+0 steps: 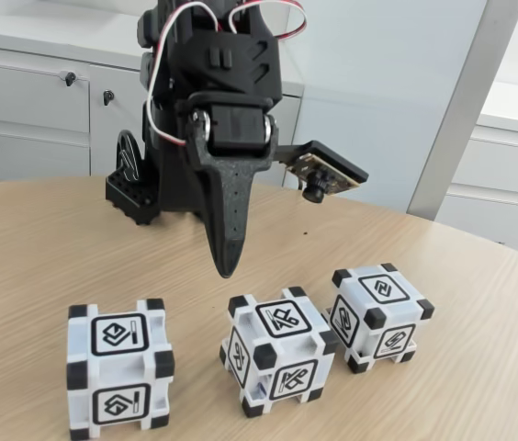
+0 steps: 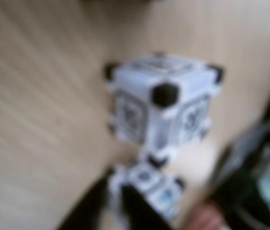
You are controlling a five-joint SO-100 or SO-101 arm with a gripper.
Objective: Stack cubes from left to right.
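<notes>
Three white cubes with black corners stand in a row near the table's front in the fixed view: the left cube (image 1: 119, 367), the middle cube (image 1: 279, 349) and the right cube (image 1: 378, 315), each on the table and none stacked. My black gripper (image 1: 227, 271) points down, hanging just behind the gap between the left and middle cubes, above the table and touching nothing. Its jaws look shut and hold nothing. The blurred wrist view has one cube (image 2: 161, 103) large in the middle and another cube (image 2: 149, 189) right beside the gripper (image 2: 116, 184) at the bottom.
The round wooden table (image 1: 39, 257) has bare surface left of and behind the cubes. The arm's base (image 1: 135, 188) stands at the back. White cabinets (image 1: 29, 101) lie beyond the table's rear edge. Dark blurred shapes (image 2: 250, 182) sit at the right of the wrist view.
</notes>
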